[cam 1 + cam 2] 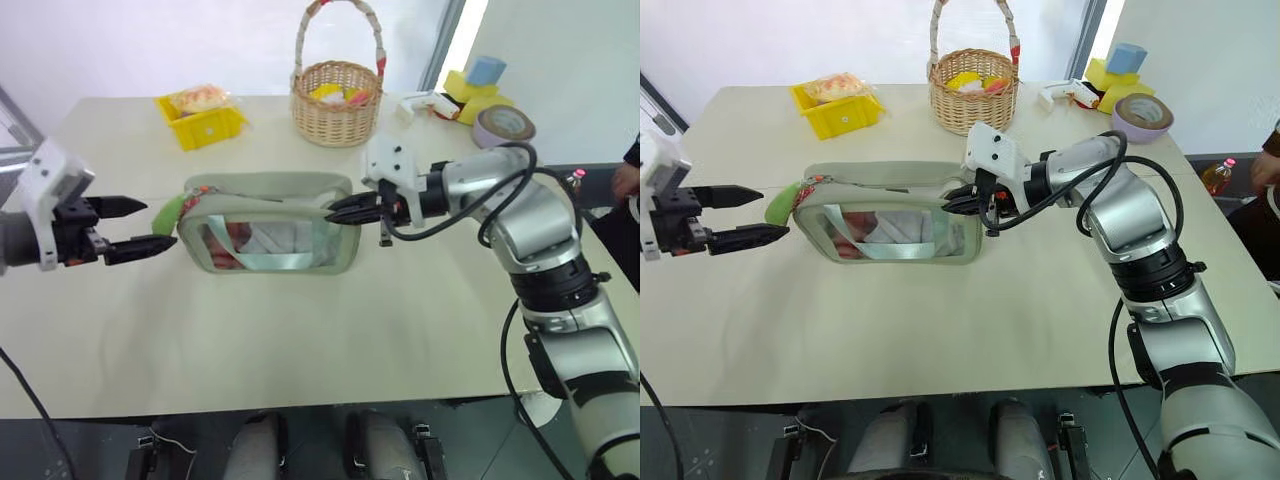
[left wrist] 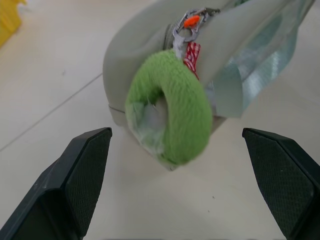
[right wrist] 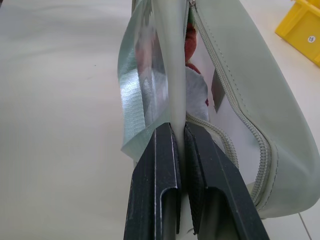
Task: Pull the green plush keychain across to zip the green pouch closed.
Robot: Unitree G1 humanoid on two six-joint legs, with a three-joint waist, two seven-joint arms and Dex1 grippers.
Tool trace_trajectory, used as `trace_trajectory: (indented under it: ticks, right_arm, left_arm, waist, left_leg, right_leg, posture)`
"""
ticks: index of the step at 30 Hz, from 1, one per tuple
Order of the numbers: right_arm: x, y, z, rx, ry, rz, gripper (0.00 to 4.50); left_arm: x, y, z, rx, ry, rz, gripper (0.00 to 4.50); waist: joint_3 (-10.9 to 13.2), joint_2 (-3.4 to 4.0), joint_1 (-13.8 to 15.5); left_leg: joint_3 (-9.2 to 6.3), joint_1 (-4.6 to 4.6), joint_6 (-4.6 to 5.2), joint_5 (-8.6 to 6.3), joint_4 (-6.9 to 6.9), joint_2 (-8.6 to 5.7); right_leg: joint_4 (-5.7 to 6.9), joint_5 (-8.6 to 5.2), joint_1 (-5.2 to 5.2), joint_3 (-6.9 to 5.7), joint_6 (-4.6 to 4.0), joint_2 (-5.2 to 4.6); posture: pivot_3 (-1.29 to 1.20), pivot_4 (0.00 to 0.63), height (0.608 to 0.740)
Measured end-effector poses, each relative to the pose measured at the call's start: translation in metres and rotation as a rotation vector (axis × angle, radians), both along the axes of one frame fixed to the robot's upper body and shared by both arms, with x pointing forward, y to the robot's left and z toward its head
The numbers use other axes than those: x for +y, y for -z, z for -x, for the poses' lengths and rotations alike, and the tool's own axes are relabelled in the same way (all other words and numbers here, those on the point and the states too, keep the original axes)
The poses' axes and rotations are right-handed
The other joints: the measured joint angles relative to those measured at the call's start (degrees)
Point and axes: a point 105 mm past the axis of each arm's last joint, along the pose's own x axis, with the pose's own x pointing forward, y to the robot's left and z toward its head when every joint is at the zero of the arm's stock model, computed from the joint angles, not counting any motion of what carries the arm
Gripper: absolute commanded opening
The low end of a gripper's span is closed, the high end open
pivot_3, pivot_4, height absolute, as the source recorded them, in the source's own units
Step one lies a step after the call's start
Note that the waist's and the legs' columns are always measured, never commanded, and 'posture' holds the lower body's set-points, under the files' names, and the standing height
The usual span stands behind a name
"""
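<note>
Black-fingered left gripper hovers with jaws wide apart just beside the bright lime-green plush ring keychain, not touching it. That keychain hangs at the left end of the pale sage-green fabric zip pouch, which stands on the beige table. At the pouch's right end, the right gripper has its jaws clamped on the pouch's edge.

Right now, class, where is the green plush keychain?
In the left eye view, the green plush keychain hangs at the green pouch's left end, just ahead of the left gripper's open jaws.
</note>
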Motion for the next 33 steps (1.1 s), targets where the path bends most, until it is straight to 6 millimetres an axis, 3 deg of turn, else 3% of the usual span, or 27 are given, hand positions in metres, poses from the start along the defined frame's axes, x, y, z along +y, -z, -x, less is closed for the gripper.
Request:
trace_trajectory:
  ticks: [2,5,12,15,17,20,23,28,33]
  right_arm:
    - [0.001,0.000,0.001,0.001,-0.003,-0.002,0.02]
    - [0.002,0.000,0.002,-0.002,-0.008,-0.003,0.00]
    - [0.003,-0.001,0.001,-0.008,0.002,-0.010,0.00]
    - [0.004,-0.001,0.000,-0.008,0.001,-0.014,0.00]
    - [0.005,0.000,-0.002,-0.011,0.004,-0.019,0.00]
    - [0.007,0.000,-0.003,-0.018,0.000,-0.028,0.00]
    - [0.009,0.000,-0.006,-0.022,0.001,-0.032,0.00]
    - [0.017,0.000,-0.007,-0.047,-0.013,-0.035,0.00]
    - [0.020,-0.001,-0.009,-0.051,-0.010,-0.036,0.00]
  left_arm:
    - [0.000,-0.001,-0.007,-0.040,-0.028,0.025,4.50]
    - [0.001,0.000,-0.010,-0.047,-0.044,0.039,3.58]
    - [-0.002,-0.008,-0.011,-0.062,-0.005,0.046,0.02]
    - [-0.004,-0.015,-0.015,-0.071,0.021,0.036,0.02]
    - [-0.009,-0.031,-0.021,-0.108,0.047,0.047,0.02]
    - [-0.027,-0.058,-0.023,-0.182,0.127,0.035,0.02]
    - [-0.049,-0.068,-0.026,-0.216,0.218,0.039,0.02]
    - [-0.088,-0.053,-0.035,-0.192,0.356,0.043,0.02]
    - [-0.110,-0.040,-0.040,-0.187,0.416,0.042,0.02]
  waist:
    - [0.0,0.00,0.0]
    - [0.0,0.00,-0.1]
    - [0.0,0.00,0.0]
    - [0.0,0.00,0.0]
    - [0.0,-0.01,0.1]
    - [0.0,-0.03,0.1]
    - [0.0,-0.02,0.1]
    - [0.0,-0.02,-0.3]
    - [0.0,-0.02,0.0]
  left_leg:
    - [-0.01,0.01,0.00,0.00,0.00,0.00]
    - [0.00,0.00,0.00,0.00,0.00,0.01]
    - [0.00,0.00,0.00,0.00,0.01,0.00]
    - [0.01,0.00,0.01,0.00,0.03,-0.01]
    - [-0.01,-0.02,0.01,-0.01,0.08,-0.03]
    - [-0.01,-0.02,0.04,-0.03,0.11,-0.04]
    - [-0.03,-0.01,0.05,-0.03,0.13,-0.05]
    - [-0.03,-0.01,0.05,-0.03,0.16,-0.03]
    - [-0.04,-0.01,0.05,-0.03,0.20,-0.02]
  right_leg:
    - [0.00,0.00,0.00,0.00,0.00,0.02]
    - [0.02,0.00,0.00,0.00,0.00,0.02]
    - [0.02,0.00,0.00,0.00,0.00,0.03]
    - [0.02,0.00,0.01,0.00,0.00,0.03]
    - [0.01,0.00,0.02,-0.02,0.00,0.06]
    - [0.01,0.00,0.08,-0.01,0.00,0.06]
    - [0.04,0.00,0.08,-0.01,0.00,0.07]
    - [0.09,0.00,0.07,0.00,0.00,0.09]
    - [0.11,0.00,0.06,0.00,0.00,0.09]
  posture:
    - [0.00,0.150,0.739]
    - [0.00,0.150,0.739]
    - [0.00,0.150,0.739]
    - [0.00,0.150,0.739]
    - [0.00,0.150,0.739]
    - [0.00,0.150,0.739]
    - [0.00,0.150,0.739]
    - [0.00,0.150,0.739]
    - [0.00,0.150,0.739]
